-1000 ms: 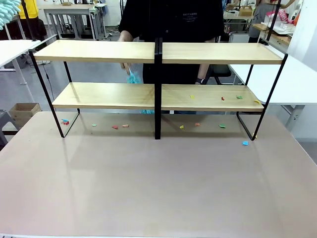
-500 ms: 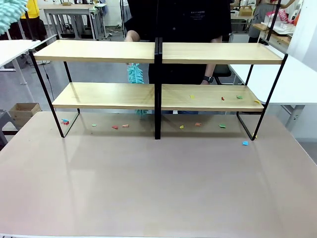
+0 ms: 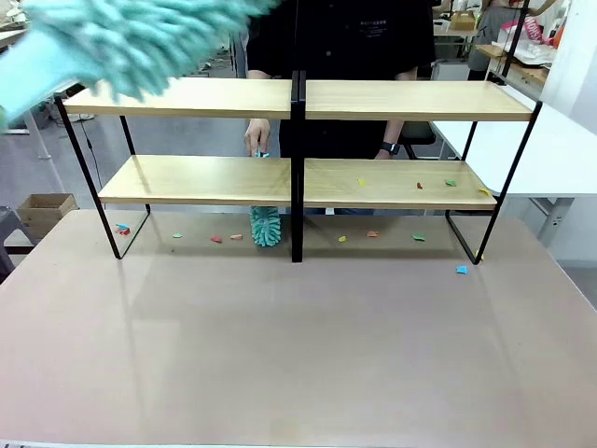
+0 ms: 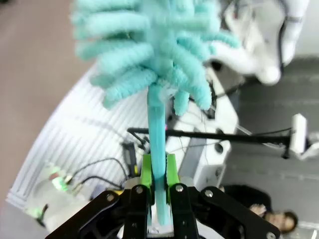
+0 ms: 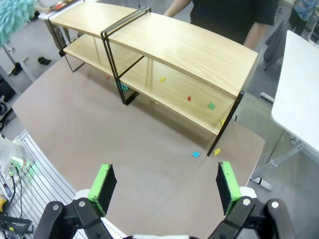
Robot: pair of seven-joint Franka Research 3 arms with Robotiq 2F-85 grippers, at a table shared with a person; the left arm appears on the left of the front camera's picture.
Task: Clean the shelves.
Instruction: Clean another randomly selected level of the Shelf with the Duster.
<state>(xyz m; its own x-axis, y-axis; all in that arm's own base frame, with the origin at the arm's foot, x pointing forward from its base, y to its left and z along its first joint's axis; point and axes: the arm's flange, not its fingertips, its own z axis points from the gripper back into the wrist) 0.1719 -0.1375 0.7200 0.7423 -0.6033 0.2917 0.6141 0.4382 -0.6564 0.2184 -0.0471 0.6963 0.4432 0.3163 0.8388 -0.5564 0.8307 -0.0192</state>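
My left fingers [image 4: 158,172] are clamped on the flat handle of a teal duster [image 4: 149,45], green pads pressed to either side low on the stem. I judge that the grip sits low so the whole fluffy head stands free to sweep. In the front view the head is raised near the left end of the top board, a blur at upper left [image 3: 131,37].

My right fingers [image 5: 165,184] are spread wide with nothing between them. They hang high over the brown surface [image 3: 298,373] and look down on the right half of the rack, probably kept clear of the work.

The shelves [image 3: 401,100] stand across the far part of the surface. Small coloured paper scraps [image 3: 420,185] lie on the lower right board, with more on the surface under the rack.

From the far side the person's hand [image 3: 256,140] holds a smaller teal duster [image 3: 266,227]. Its head hangs below the lower left board by the central post, near the scraps on the surface.
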